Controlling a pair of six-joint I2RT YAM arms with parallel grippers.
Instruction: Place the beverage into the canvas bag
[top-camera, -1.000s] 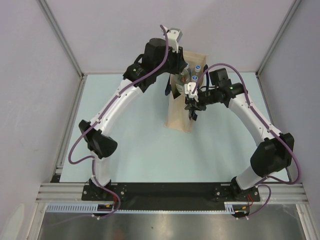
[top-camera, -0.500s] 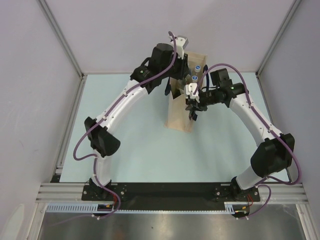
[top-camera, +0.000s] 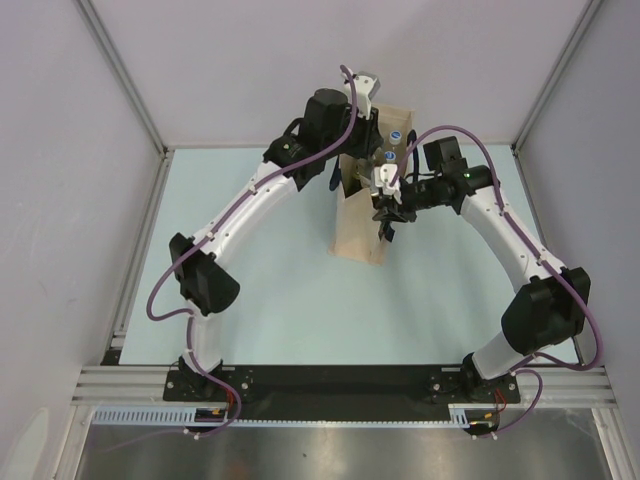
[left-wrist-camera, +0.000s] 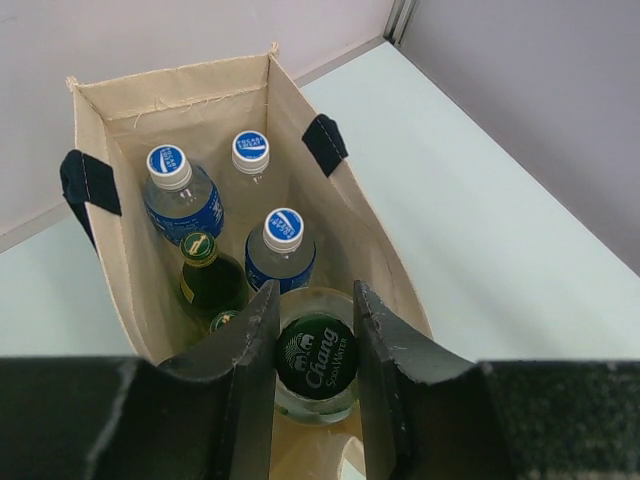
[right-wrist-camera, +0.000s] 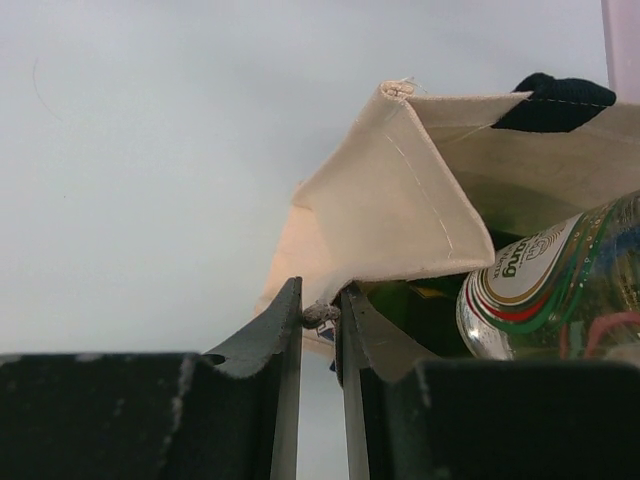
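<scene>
1. From the top camera, both arms meet over the canvas bag (top-camera: 358, 230), which stands upright at the far middle of the table (top-camera: 250, 260). The left gripper (top-camera: 374, 135) reaches down over the bag's mouth with a clear bottle (top-camera: 384, 156) under it. The right gripper (top-camera: 387, 224) sits at the bag's near right edge. A blue cap (top-camera: 396, 133) shows inside.

2. On the left wrist, the left gripper (left-wrist-camera: 315, 296) has its fingers pressed onto the neck of a Chang bottle (left-wrist-camera: 316, 362), green cap facing the lens. Its long axis runs straight down from the fingers. Below lies the bag's open mouth (left-wrist-camera: 200, 105), with three blue-capped bottles (left-wrist-camera: 283, 230) and a green bottle (left-wrist-camera: 198, 247) filling the far end. The near end looks free, right under the load.

3. On the right wrist, the right gripper (right-wrist-camera: 320, 312) has its jaws nearly together, pinching the bag's rim (right-wrist-camera: 390, 200). The Chang bottle (right-wrist-camera: 530, 290) shows beyond that wall, its lower part hidden, so it seems partly inside. The move ahead looks like a straight drop by the left arm.
</scene>
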